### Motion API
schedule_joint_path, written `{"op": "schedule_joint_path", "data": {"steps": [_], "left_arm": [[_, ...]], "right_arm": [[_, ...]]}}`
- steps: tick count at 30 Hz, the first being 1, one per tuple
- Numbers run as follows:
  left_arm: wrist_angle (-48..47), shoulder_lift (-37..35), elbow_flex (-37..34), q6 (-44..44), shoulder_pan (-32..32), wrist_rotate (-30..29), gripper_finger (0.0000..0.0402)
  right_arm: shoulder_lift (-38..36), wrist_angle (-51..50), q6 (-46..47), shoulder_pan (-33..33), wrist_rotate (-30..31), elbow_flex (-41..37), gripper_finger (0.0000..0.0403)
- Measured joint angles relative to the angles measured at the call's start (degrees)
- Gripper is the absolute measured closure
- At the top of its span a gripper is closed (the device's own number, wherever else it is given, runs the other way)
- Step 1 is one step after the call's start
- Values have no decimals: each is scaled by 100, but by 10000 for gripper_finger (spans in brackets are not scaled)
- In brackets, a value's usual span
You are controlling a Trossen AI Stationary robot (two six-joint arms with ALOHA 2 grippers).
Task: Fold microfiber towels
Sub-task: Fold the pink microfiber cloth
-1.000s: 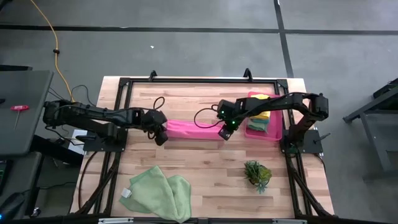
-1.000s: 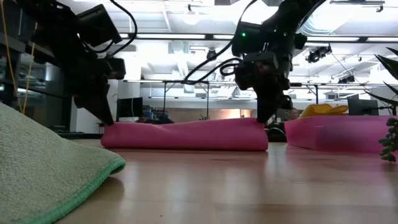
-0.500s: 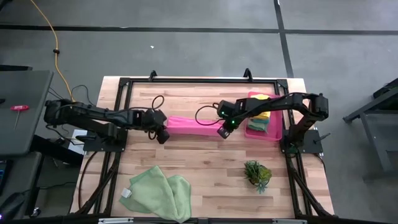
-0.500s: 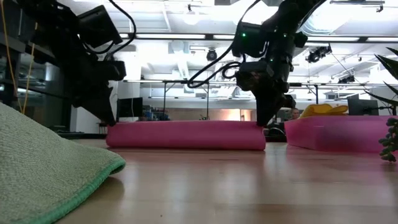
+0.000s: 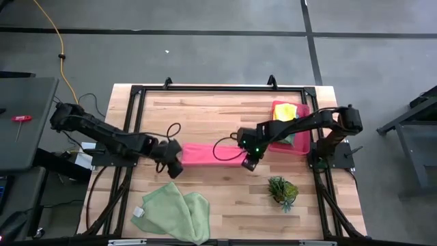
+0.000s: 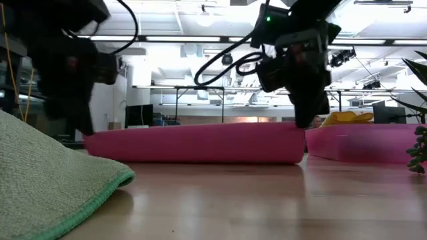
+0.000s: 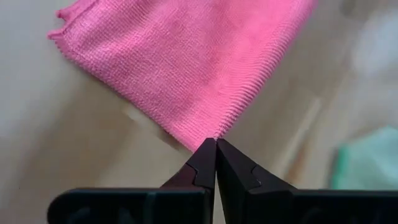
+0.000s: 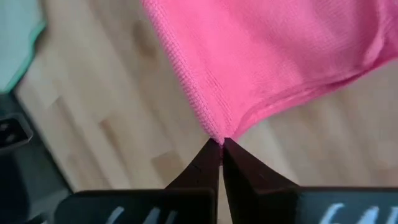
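Low view: nearest the lens lay a pale green towel [image 6: 47,180], loose on the tabletop [image 6: 267,207], apparently waiting its turn. Behind it the hot pink towel [image 6: 200,143] stretched across mid-tabletop as a long doubled band. The left end effector [image 5: 175,169] pinched one front corner, the right end effector [image 5: 248,162] the other; each wrist view showed the fingers shut on the cloth's edge. Holding both corners level likely kept the hem taut and straight so the fold would lie square. Beyond, on the right side, sat the pink tray [image 5: 299,152], with yellow [image 5: 285,111] and teal cloth [image 5: 289,139] in it, seemingly a finished stack. A small spiky plant [image 5: 283,190] stood nearer the front edge, clear of the work. A white tag [image 5: 138,212] showed on the green towels; no writing was readable anywhere.
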Motion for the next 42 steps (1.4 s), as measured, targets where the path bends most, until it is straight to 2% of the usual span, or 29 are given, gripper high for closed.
{"op": "schedule_joint_path", "data": {"steps": [4, 7, 16, 22, 27, 30, 33, 37, 42], "left_arm": [[21, 0, 2, -682, -554, 173, 401], [18, 0, 2, -863, -681, 74, 401], [-7, 0, 2, -618, -198, -726, 401], [-3, 22, 2, -240, 68, -1135, 401], [-3, 105, 2, -182, 162, -1151, 401], [-2, 107, 2, -256, -33, -1074, 401], [-1, 99, 2, -577, -335, -951, 401], [142, 70, 2, -1167, -885, -247, 401], [531, -56, 71, -1801, -1430, 190, 401]], "right_arm": [[0, 13, 192, 270, -205, 0, 403], [0, 47, 226, 308, -129, 0, 403], [0, 55, 384, -142, 656, 0, 403], [0, 21, 373, -241, 882, 0, 403], [0, -1, 490, -236, 995, 0, 403], [0, -59, 493, -115, 982, 0, 403], [2, -61, 479, 55, 715, 0, 403], [2, -44, 395, 319, -44, 0, 403], [-17, -40, 365, 577, -965, 0, 403]]}}
